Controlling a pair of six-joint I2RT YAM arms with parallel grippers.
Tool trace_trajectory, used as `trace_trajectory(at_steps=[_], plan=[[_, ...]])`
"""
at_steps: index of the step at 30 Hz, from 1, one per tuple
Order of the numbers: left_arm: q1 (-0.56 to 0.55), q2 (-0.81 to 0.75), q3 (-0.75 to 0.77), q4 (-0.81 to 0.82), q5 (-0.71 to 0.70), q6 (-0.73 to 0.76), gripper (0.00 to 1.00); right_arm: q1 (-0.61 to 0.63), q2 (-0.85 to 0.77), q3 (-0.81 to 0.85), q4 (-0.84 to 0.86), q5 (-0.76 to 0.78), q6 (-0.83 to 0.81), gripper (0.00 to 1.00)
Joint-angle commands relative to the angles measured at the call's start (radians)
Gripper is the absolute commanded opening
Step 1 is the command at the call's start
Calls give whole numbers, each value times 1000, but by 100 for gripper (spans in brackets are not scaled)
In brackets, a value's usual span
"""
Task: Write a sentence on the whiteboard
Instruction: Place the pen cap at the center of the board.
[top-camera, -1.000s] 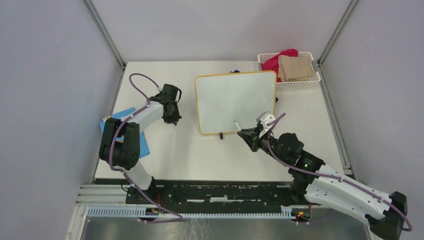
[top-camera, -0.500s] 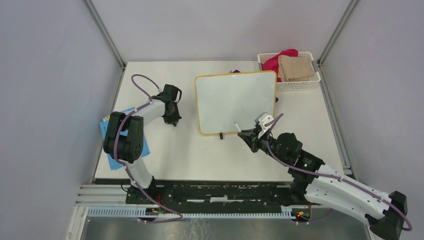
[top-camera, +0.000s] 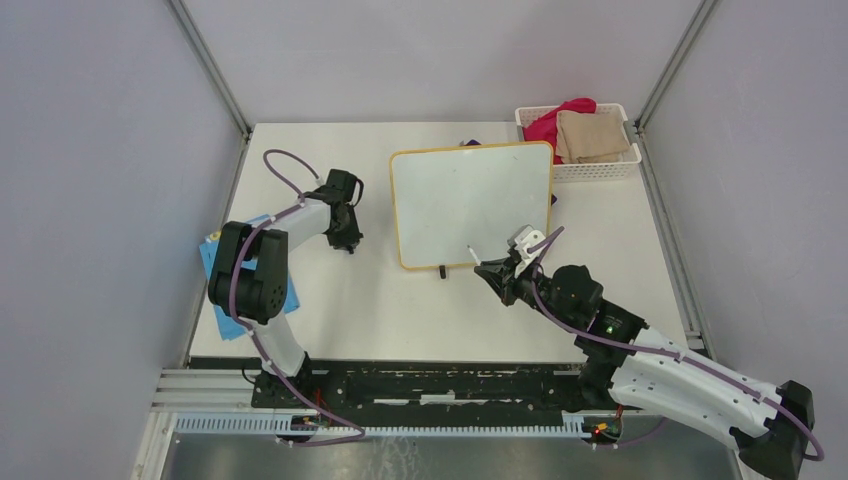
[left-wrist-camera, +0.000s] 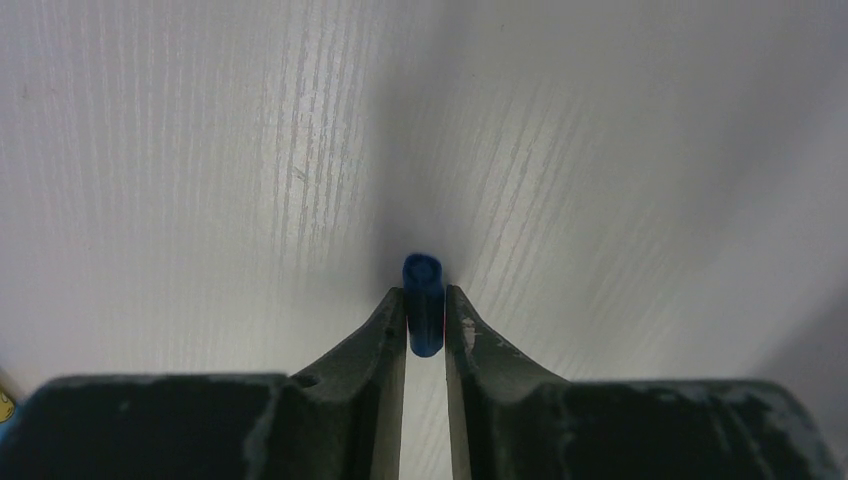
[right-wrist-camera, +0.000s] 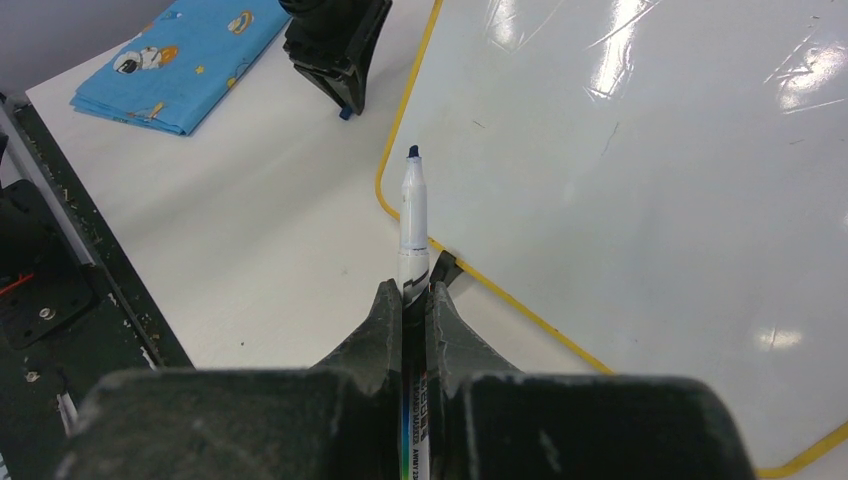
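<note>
The whiteboard (top-camera: 470, 200), white with a thin yellow frame, lies flat mid-table, and its surface (right-wrist-camera: 650, 200) is blank; no sentence shows on it. My right gripper (top-camera: 492, 270) hovers just off the board's near edge, shut (right-wrist-camera: 413, 292) on a white marker (right-wrist-camera: 413, 215). The marker's uncapped dark tip points over the board's yellow edge. My left gripper (top-camera: 348, 243) stands nose-down on the table left of the board. Its fingers (left-wrist-camera: 425, 297) pinch a small blue marker cap (left-wrist-camera: 423, 300), which also pokes out under the left gripper (right-wrist-camera: 338, 45) in the right wrist view.
A blue patterned cloth (top-camera: 222, 305) lies at the table's left edge under the left arm, and it (right-wrist-camera: 180, 60) also shows in the right wrist view. A white basket (top-camera: 600, 172) with red and tan cloths sits at the back right. A black foot (top-camera: 441, 271) juts from the board's near edge.
The left arm's elbow has swung a little right, while its gripper stays where it was with the cap. The right gripper with the marker has barely moved.
</note>
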Motion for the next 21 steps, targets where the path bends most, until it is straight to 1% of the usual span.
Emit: trace_trajectory(at_steps=[1,3,8,12,16,19,21], plan=[[10,16,5,25,-3,-12,27,-3,-3,30,22,-5,-10,0],[12,18,1,27,-3,-12,29,-3,-1,32,21,-5,-9,0],[12,8,-2,27,-5,-16,37,-2,3,39,13,-5,-12,0],[13,-45,0,16,-36,-26,50,-2,3,49,1,-6,-13,0],[13,-167,-5,-1,-75,-43,63,-2,3,64,-17,-6,-17,0],[12,-310,-13,-2,-65,-62,71,-2,1,73,-25,-5,-26,0],[9,-427,-33,29,-25,-60,72,-3,2,82,-31,-5,-36,0]])
